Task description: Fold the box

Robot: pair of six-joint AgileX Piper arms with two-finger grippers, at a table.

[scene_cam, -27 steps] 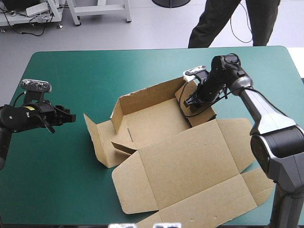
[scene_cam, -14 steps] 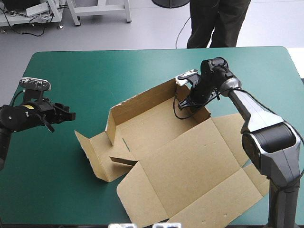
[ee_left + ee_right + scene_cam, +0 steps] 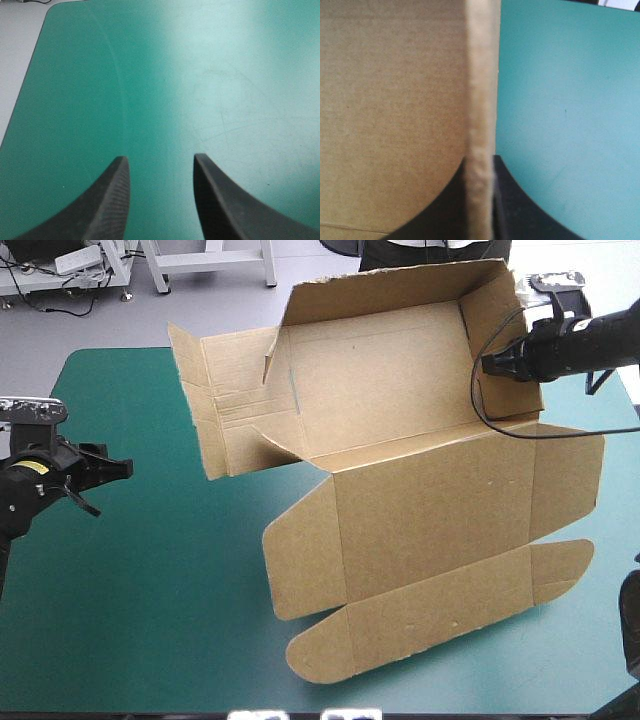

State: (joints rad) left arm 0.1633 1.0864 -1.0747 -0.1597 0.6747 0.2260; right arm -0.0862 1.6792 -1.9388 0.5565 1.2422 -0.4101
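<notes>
Right gripper [image 3: 487, 365] has swung the brown cardboard box [image 3: 430, 510] up, clamped on its side wall. Left gripper [image 3: 125, 468] hovers released over teal-green cover [image 3: 150, 590].

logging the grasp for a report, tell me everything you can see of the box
The box is one cut sheet of brown corrugated board, half formed. Its tray part, with far wall and right end wall upright, is held high and tipped toward the camera; the left end flaps splay open. The lid panel with rounded tuck flaps hangs down toward the table; whether it touches is unclear. The right tool is shut on the right end wall.
</notes>
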